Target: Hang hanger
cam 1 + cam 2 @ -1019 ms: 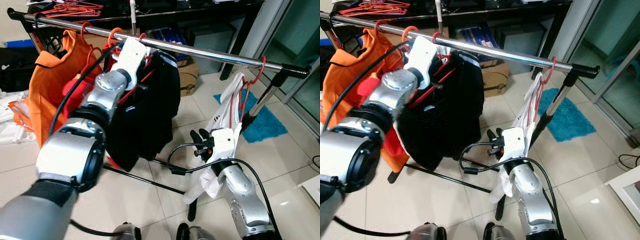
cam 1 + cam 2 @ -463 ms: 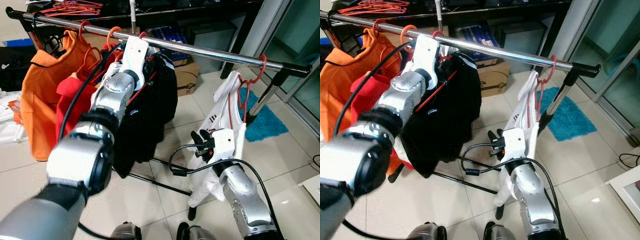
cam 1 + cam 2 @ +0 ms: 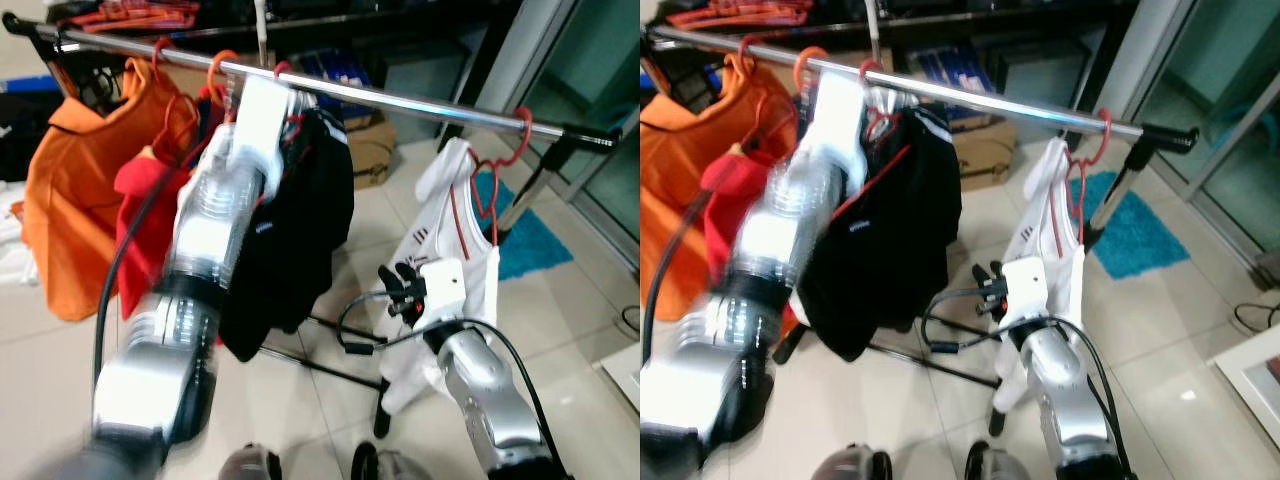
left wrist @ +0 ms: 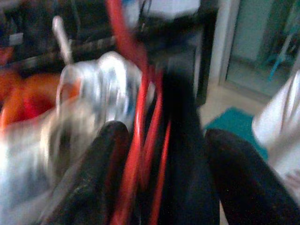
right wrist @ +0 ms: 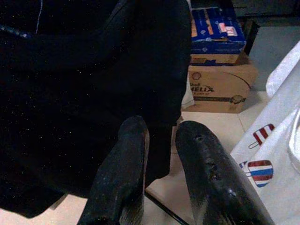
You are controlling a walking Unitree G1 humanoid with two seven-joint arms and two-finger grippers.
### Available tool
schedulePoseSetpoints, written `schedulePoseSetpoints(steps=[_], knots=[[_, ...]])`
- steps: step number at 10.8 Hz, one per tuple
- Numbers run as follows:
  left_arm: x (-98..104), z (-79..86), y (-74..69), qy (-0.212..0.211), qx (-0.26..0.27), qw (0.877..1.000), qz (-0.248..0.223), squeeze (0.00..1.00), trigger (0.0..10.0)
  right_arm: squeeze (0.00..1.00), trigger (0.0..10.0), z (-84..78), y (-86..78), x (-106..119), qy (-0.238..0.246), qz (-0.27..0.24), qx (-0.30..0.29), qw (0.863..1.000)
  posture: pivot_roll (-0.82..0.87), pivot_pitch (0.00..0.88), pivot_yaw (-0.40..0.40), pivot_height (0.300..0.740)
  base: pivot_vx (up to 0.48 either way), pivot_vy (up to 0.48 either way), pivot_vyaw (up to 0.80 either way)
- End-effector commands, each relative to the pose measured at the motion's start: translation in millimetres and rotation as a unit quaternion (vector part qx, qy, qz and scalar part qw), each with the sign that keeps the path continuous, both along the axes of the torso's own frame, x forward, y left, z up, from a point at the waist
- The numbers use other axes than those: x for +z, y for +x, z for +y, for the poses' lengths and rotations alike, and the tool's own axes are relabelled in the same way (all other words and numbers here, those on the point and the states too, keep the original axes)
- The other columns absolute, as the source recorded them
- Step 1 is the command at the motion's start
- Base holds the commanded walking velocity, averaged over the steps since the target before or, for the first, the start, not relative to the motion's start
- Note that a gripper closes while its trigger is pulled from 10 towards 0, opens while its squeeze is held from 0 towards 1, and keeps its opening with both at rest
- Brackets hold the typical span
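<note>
The left gripper (image 4: 161, 154) is up at the chrome clothes rail (image 3: 400, 98), and in the left wrist view its jaws stand parted with the red hanger (image 4: 136, 140) and a fold of the black garment (image 3: 300, 230) running between them; the picture is smeared, so I cannot tell whether the black fingers (image 4: 101, 173) actually press on the hanger or merely flank it. From there outward, the hanger's hook seems to sit at or over the rail just beside the gripper's white wrist housing, with the black garment hanging below the rail, a red garment (image 3: 150, 215) and an orange shirt (image 3: 75, 185) further along the rail on the robot's left, and a white printed shirt (image 3: 455, 260) on its own red hanger well apart toward the rail's right end. The right gripper (image 5: 159, 159) hangs low beneath the rail, between the black garment and the white shirt, its jaws slightly apart and holding nothing. A cardboard box (image 5: 220, 86) stands on the tiled floor behind the rail. Judging by this, the hanging step is at its end: the next move calls for confirming the hook rests fully over the rail, then drawing the left gripper clear without dragging the hanger off.
</note>
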State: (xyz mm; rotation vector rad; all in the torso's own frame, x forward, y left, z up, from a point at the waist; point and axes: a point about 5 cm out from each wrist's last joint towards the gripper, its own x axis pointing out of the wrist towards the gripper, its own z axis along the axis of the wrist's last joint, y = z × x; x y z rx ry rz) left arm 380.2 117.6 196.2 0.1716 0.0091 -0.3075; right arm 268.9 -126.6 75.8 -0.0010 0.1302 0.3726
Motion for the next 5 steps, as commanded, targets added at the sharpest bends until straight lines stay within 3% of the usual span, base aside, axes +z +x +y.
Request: schedulePoseSetpoints(steps=[1, 2, 3, 4, 5], knots=[[5.6, -3.7, -9.0, -0.010, 0.009, 1.000, -0.003, 1.00, 10.0, 0.00, 10.0, -0.5, 0.1, -1.6, 0.004, 0.010, 0.008, 1.000, 0.07, 0.098, -0.018, 0.740, 0.000, 0.000, 0.00], [1.3, -5.3, -20.3, -0.024, 0.015, 1.000, 0.003, 1.00, 10.0, 0.00, 10.0, -1.1, -0.2, -2.4, 0.003, 0.013, 0.011, 1.000, 0.08, 0.097, -0.025, 0.740, 0.000, 0.000, 0.00], [11.1, -6.8, -39.8, -0.041, 0.023, 0.998, -0.033, 1.00, 10.0, 0.00, 10.0, -3.2, 2.2, -0.7, 0.002, 0.009, 0.013, 1.000, 0.08, 0.092, -0.032, 0.740, 0.000, 0.000, 0.00], [27.1, -14.4, -55.0, -0.024, -0.001, 0.995, -0.098, 1.00, 10.0, 0.00, 10.0, -4.7, 6.2, 3.4, 0.005, -0.001, 0.006, 1.000, 0.09, 0.084, -0.035, 0.740, 0.000, 0.000, 0.00], [34.7, -28.4, -80.5, -0.021, -0.053, 0.988, -0.141, 1.00, 10.0, 0.00, 10.0, -6.9, 11.8, 7.7, 0.008, -0.013, -0.005, 1.000, 0.09, 0.071, -0.035, 0.740, 0.000, 0.000, 0.00]])
